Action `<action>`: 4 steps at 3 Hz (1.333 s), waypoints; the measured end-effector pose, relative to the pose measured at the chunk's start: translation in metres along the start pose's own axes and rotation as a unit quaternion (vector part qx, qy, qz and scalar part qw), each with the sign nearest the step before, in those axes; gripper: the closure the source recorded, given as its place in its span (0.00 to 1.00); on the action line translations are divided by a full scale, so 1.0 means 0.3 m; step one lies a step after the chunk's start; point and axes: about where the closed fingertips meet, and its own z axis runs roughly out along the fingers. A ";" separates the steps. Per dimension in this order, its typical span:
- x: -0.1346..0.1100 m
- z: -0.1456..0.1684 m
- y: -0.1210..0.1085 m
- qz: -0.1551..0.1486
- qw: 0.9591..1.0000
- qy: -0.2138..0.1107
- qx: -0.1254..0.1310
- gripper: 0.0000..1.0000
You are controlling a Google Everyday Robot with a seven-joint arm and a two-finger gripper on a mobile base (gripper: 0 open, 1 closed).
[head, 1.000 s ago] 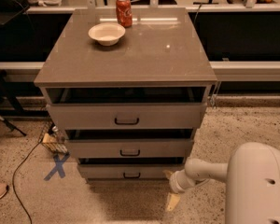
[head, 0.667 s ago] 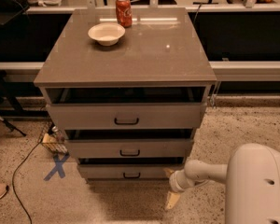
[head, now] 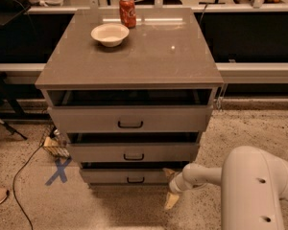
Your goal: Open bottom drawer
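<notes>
I have the gripper low on the floor, under the counter's front right corner. Its two fingers are spread, one above the other. The upper fingertip is at the right end of the bottom drawer, but I can't tell if it touches. That drawer sits lowest of the three, its front facing me and its long axis running left to right, parallel to the counter's front edge. Its small black handle is centred. Bare floor lies in front of it. A blue X and a cable lie below the front left corner. A bowl and can stand toward the counter's back edge.
</notes>
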 end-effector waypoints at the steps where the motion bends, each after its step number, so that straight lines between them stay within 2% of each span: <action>1: 0.005 0.059 -0.033 -0.001 1.000 0.006 0.007 0.00; 3: 0.007 0.144 -0.104 0.008 0.999 0.021 0.024 0.00; 4: 0.019 0.199 -0.120 0.015 0.999 0.032 0.016 0.15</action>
